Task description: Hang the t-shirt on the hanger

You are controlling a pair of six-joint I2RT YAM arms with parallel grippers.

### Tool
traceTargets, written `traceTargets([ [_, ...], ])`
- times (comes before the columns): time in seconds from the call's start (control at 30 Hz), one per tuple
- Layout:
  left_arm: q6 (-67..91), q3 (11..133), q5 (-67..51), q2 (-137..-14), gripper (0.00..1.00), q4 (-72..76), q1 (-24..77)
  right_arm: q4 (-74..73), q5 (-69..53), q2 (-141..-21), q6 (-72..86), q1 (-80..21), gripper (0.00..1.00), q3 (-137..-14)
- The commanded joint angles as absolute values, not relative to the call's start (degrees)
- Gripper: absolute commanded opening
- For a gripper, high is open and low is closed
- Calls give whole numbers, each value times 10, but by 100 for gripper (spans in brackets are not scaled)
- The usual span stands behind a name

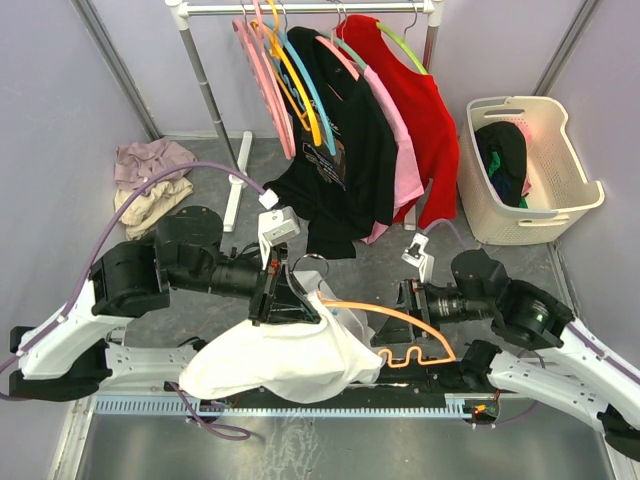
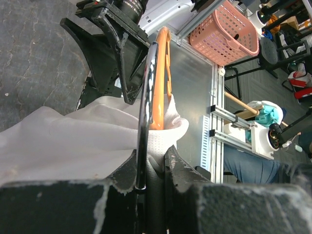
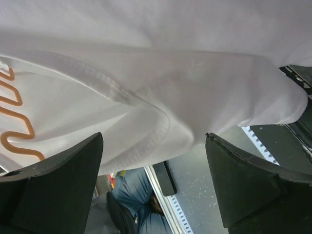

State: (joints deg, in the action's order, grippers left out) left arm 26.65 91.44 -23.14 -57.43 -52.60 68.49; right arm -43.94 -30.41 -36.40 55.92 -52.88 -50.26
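A: T-shirt (image 1: 290, 358), then. Where is it from your side?

B: It is bunched in a white heap low between the two arms, draped over one end of the orange hanger (image 1: 405, 322). The arch and the wavy bottom bar stick out bare on the right. The rest is under cloth.

A: What's around it?

B: Behind it is a clothes rail (image 1: 300, 8) carrying a black printed shirt (image 1: 335, 150), a pink shirt (image 1: 398, 150) and a red shirt (image 1: 432, 110). On the same rail are pink hangers (image 1: 268, 95), a yellow-orange hanger (image 1: 297, 95) and a blue hanger (image 1: 312, 100). The black shirt's hem hangs near the left tool (image 1: 284, 300), behind it. A white laundry basket (image 1: 540, 190) with dark clothes stands far right. A beige pile of clothes (image 1: 150, 185) lies far left.

A: Any writing you can read?

B: The print on the black shirt is too small to make out.

A: And the tools?

B: The left tool is clenched on the hanger's metal hook (image 2: 146, 107), with a fold of white cloth pinched in alongside. The shirt spreads down and away from there. The right tool (image 1: 403, 305) stands released at the hanger's bare end, its fingers (image 3: 58, 185) wide apart. A hemmed edge of the shirt hangs just in front of them. I cannot tell whether it touches them.
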Motion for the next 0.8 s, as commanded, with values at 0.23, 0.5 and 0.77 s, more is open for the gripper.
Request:
traceTargets([
  [0.23, 245, 929, -252, -577, 3, -481, 684, -378, -411, -393, 558, -533, 89, -504],
  [0.5, 239, 927, -253, -583, 3, -473, 683, -341, -406, -421, 557, -554, 85, -446],
  [0.77, 239, 917, -253, -582, 3, -468, 683, -396, -316, -459, 513, -572, 56, -459],
])
